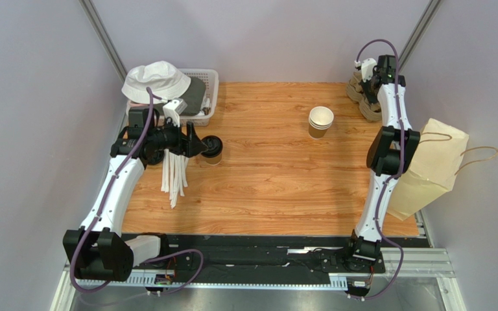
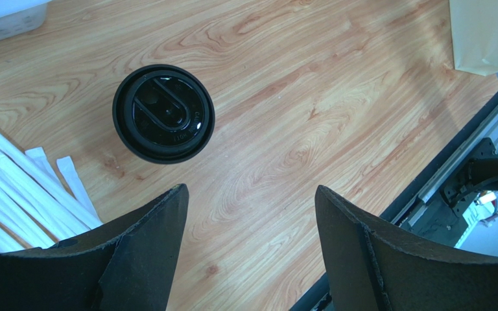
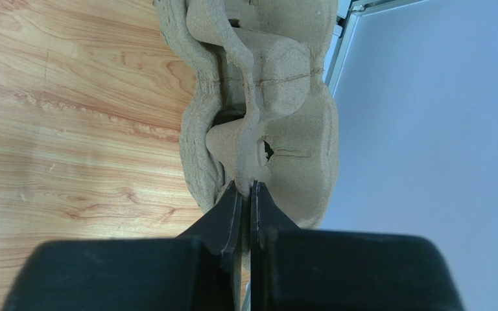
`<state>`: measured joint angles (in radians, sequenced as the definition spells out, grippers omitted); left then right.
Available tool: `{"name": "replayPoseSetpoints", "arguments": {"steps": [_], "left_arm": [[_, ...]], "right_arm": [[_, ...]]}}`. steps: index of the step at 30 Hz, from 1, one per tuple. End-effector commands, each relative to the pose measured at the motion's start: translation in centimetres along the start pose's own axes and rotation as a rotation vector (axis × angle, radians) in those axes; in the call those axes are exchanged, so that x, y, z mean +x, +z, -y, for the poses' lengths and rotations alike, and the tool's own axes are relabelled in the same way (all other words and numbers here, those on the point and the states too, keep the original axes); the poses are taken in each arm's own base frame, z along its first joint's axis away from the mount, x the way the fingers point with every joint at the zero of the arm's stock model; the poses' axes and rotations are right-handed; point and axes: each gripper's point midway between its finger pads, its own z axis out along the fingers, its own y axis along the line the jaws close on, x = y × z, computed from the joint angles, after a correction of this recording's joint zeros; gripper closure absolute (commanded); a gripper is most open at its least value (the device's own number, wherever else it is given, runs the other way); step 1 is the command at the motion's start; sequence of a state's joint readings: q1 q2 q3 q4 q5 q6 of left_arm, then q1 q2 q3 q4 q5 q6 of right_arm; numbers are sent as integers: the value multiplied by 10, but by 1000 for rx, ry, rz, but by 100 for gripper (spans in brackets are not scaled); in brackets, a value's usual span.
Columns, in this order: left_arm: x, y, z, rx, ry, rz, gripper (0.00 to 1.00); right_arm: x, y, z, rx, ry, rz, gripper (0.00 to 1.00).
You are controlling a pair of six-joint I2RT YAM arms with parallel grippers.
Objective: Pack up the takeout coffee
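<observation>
Top external view: a wooden bench (image 1: pixel 271 188) with one arm at each side. The left pincer (image 1: pixel 201 146), centre left of the frame, stands wide open and holds nothing. Its tips are well above the takeout coffee (image 1: pixel 212 149), which stands upright on the bench, well apart from the paper bag (image 1: pixel 430 168) at the right edge of the frame.

Left wrist view: the coffee shows from above as a black lid (image 2: pixel 164 113) in the upper left. It lies ahead of the spread fingers (image 2: pixel 161 227), not between them. The jaws look wide enough to take the cup, so this reads as an approach before a grasp. White wrapped straws (image 2: pixel 11 181) lie loose at lower left, near the cup but not touching it.

Right wrist view: the right pincer (image 3: pixel 245 193) is closed on a thin ridge of the pulp cup tray (image 3: pixel 264 97). Pinching a wall rather than a well probably gives the narrow tips a firmer hold.

Containers:
- The white basket (image 1: pixel 213 81), upper left, holds a white hat (image 1: pixel 156 79) over a dark item (image 1: pixel 194 96).
- The top cup of the stacked paper cups (image 1: pixel 321 121), upper centre, is empty.
- The bag stands tilted, and its inside is hidden.
- The tray wells in view hold nothing.

With the coffee outside the bag, packing appears not yet begun.
</observation>
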<state>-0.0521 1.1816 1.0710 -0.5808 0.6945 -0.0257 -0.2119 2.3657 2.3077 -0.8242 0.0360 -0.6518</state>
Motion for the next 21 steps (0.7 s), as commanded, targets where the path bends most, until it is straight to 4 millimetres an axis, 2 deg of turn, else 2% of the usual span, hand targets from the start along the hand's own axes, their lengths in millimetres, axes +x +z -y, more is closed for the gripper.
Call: {"name": "replayPoseSetpoints", "arguments": {"steps": [1, 6, 7, 9, 10, 11, 12, 13, 15, 16, 17, 18, 19, 20, 21], "left_arm": [[-16, -11, 10, 7, 63, 42, 20], [-27, -17, 13, -10, 58, 72, 20], [-30, -18, 14, -14, 54, 78, 20], [-41, -23, 16, -25, 34, 102, 19], [-44, -23, 17, -26, 25, 99, 18], [-48, -25, 17, -28, 21, 101, 17], [-59, -29, 21, -27, 34, 121, 16], [-64, -30, 22, -26, 18, 126, 15], [-87, -39, 25, -49, 7, 185, 12], [-99, -44, 25, -64, -34, 224, 12], [-109, -49, 23, -96, -60, 257, 11], [-124, -57, 27, -104, -65, 301, 10], [-137, -62, 31, -103, -104, 350, 10], [-146, -68, 30, -127, -121, 390, 10], [-154, -73, 34, -127, -122, 424, 7]], "right_arm": [[-30, -39, 21, 52, -3, 104, 100], [-64, -89, 28, 61, -14, 228, 100], [-76, -116, 28, 70, -24, 272, 100], [-84, -138, 17, 48, -60, 309, 100], [-99, -172, 12, 62, -85, 369, 100], [-104, -190, 8, 69, -99, 401, 100], [-102, -193, -2, 66, -116, 405, 100], [-115, -232, -10, 93, -139, 475, 100], [-112, -245, -27, 126, -168, 477, 100], [-122, -261, -50, 134, -194, 502, 100], [-121, -290, -49, 193, -179, 526, 100], [-125, -306, -56, 211, -174, 556, 100], [-124, -307, -90, 175, -170, 566, 100], [-120, -336, -86, 244, -132, 594, 100], [-122, -347, -95, 260, -114, 629, 100]]}}
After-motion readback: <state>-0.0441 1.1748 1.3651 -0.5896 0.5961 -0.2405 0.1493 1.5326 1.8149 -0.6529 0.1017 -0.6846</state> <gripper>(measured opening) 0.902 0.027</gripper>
